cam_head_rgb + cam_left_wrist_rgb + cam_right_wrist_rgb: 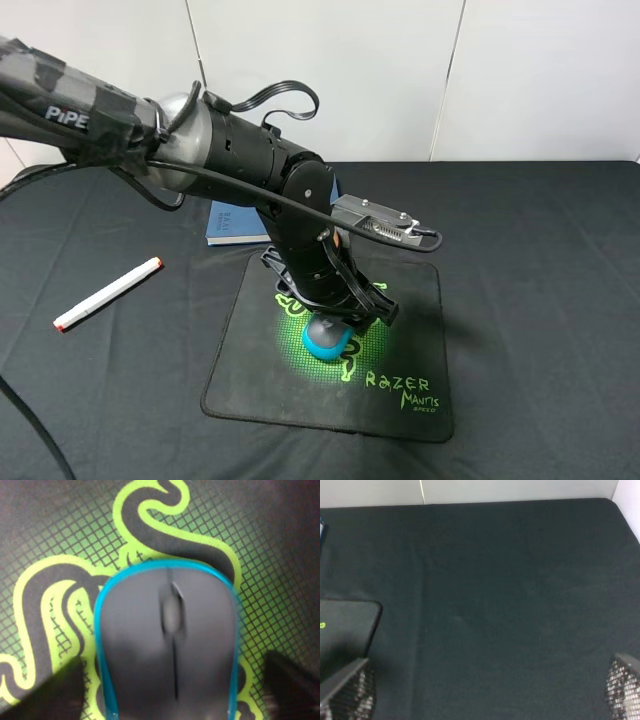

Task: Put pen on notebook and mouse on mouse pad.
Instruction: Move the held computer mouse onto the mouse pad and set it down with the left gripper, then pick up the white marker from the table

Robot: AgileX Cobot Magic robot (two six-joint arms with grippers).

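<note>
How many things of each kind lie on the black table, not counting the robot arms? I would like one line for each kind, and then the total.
pen: 1
notebook: 1
mouse: 1
mouse pad: 1
Total: 4

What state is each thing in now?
Mouse, resting on the mouse pad.
Mouse pad, flat, under the mouse.
Pen, lying on the black cloth, not on the notebook.
Notebook, closed, partly hidden by the arm.
Left claw, open around the mouse.
Right claw, open, empty.
</note>
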